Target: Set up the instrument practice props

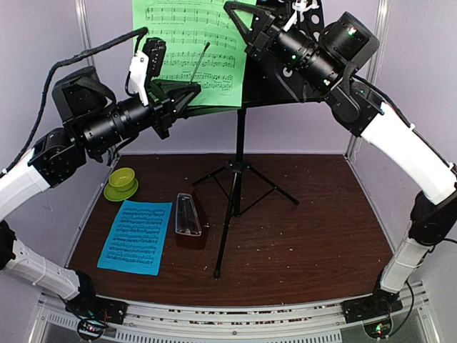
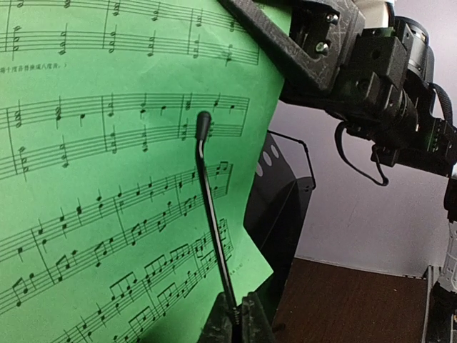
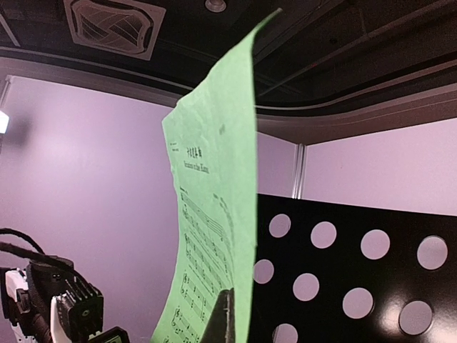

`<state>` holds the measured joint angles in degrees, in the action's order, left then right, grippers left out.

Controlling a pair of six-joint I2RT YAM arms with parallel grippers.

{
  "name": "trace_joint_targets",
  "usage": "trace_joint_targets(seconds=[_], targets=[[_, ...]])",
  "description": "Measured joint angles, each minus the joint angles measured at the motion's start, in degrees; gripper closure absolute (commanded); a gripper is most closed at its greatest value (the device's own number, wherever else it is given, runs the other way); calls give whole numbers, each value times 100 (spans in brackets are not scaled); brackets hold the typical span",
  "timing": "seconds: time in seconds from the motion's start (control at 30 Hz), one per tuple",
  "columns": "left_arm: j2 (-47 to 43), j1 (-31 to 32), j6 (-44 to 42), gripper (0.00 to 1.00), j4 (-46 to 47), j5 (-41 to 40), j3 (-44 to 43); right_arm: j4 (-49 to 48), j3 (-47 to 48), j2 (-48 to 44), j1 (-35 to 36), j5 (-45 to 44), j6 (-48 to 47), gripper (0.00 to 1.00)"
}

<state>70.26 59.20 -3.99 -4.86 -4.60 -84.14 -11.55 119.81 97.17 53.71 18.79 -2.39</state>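
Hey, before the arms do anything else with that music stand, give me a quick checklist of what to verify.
1. Grip of right pincer on green sheet: ok, pinching its edge.
2. Grip of left pincer on page-holder wire: ok, shut.
3. Is green sheet flat on stand desk: not ok, bows away.
4. Is tripod spread on table: ok.
5. Is blue sheet on stand: not ok, lies on table.
6. Is metronome upright: cannot tell.

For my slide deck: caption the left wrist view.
Left end effector pinches the retainer wire lying over the green sheet of music.
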Motion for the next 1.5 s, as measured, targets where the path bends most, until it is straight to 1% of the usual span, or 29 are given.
trace_joint_targets(seconds=[0.07, 0.23, 0.43, 0.5, 0.63, 0.67, 0.73, 0.83, 0.93, 1.07, 1.33, 1.43, 1.5], targets=[[7, 0, -11, 100, 0, 24, -2, -11, 20, 48, 0, 107, -31, 100], [15, 0, -35, 100, -4, 57, -15, -26, 92, 90, 0, 212, -142, 76], [17, 0, -52, 100, -17, 57, -22, -72, 140, 101, 0, 192, -236, 55], [17, 0, -59, 100, -17, 57, -22, -79, 170, 111, 0, 177, -236, 52], [17, -2, -66, 100, -17, 52, -22, -94, 188, 116, 0, 125, -243, 42], [17, 0, -63, 99, -17, 50, -22, -96, 188, 116, 0, 92, -243, 41], [17, 0, -63, 92, -20, 33, -20, -96, 188, 116, 0, 24, -243, 40], [17, -2, -72, 84, 22, -44, -22, -96, 188, 116, 0, -105, -240, 39], [15, -2, -129, 70, 0, -98, -7, -94, 188, 116, 0, -254, -243, 36], [13, 2, -192, 57, -46, -153, 17, -94, 188, 116, 0, -400, -240, 34], [20, 4, -236, 41, -227, -131, -7, -90, 188, 116, 0, -575, -243, 35], [96, 4, -236, 35, -446, -52, -203, -83, 186, 111, 0, -621, -243, 35], [131, 4, -210, 33, -544, -2, -339, -66, 173, 98, 0, -645, -243, 37]])
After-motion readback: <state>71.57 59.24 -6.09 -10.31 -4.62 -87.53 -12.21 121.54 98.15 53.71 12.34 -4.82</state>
